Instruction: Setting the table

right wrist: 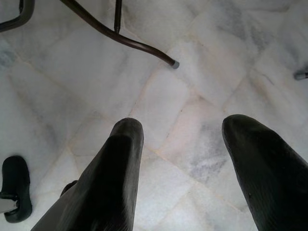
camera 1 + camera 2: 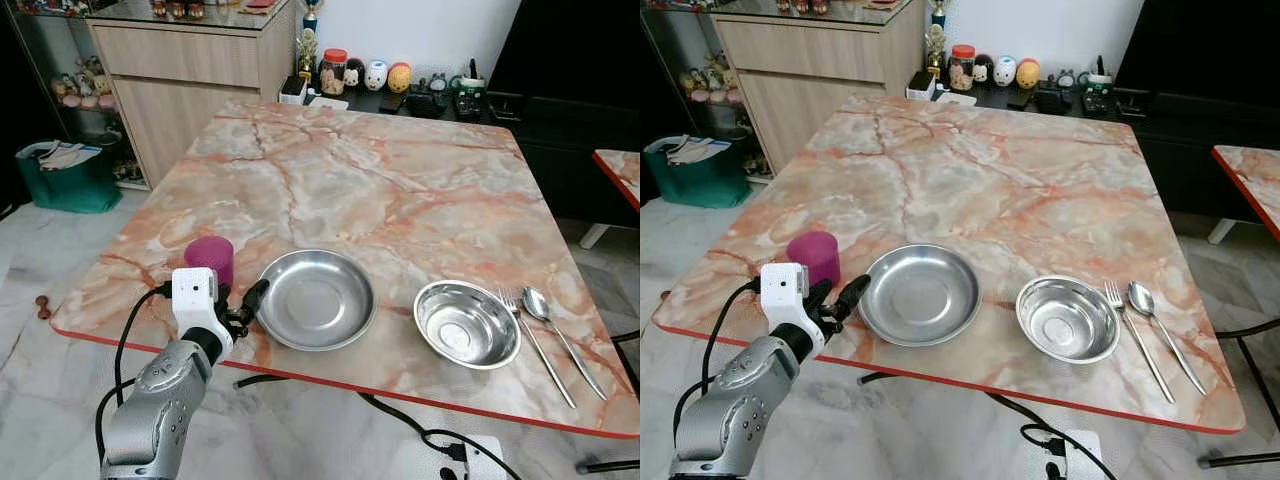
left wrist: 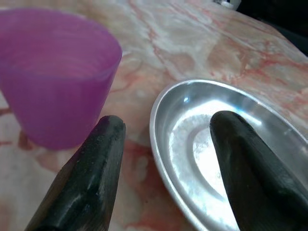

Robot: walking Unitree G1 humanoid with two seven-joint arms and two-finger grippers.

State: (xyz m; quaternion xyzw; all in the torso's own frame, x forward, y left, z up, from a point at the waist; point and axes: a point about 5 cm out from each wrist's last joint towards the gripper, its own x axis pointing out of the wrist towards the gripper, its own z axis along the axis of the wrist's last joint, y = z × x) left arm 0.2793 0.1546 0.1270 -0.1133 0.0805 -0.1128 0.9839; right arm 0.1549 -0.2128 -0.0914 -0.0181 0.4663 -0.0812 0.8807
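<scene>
At the lower left of the left eye view, the left gripper [image 2: 243,306] is reaching over the near edge of the table [image 2: 400,190], its two black fingers spread wide and holding nothing. In the left wrist view one finger is sitting over the bare marble just beside the purple cup [image 3: 55,77], and the other is hanging over the inside of the metal plate [image 3: 226,154], so the plate's near rim is lying in the gap between them. Whether either finger is touching the rim is not clear.

The right gripper [image 1: 192,168] is hanging idle below, fingers apart and empty, pointing at the tiled floor [image 1: 159,86] near a chair leg [image 1: 130,41].

Just past the left gripper, the cup is standing upright at the lower left of the frame, close beside the plate but apart from it. To the right of the plate, a metal bowl [image 2: 467,324] is sitting near the table's front edge, and just beside it at the lower right a fork [image 2: 530,340] and a spoon [image 2: 555,330] are lying side by side.

Farther up, the marble top is stretching toward a wooden cabinet [image 2: 190,70] at the upper left and a row of small jars and figurines [image 2: 365,75] at the top centre.

Judging by the pose, the robot is working on placing the plate. Whether it is about to grip or has just let go cannot be told. A next move on the plate would call for closing squarely on the thin rim without knocking the cup
</scene>
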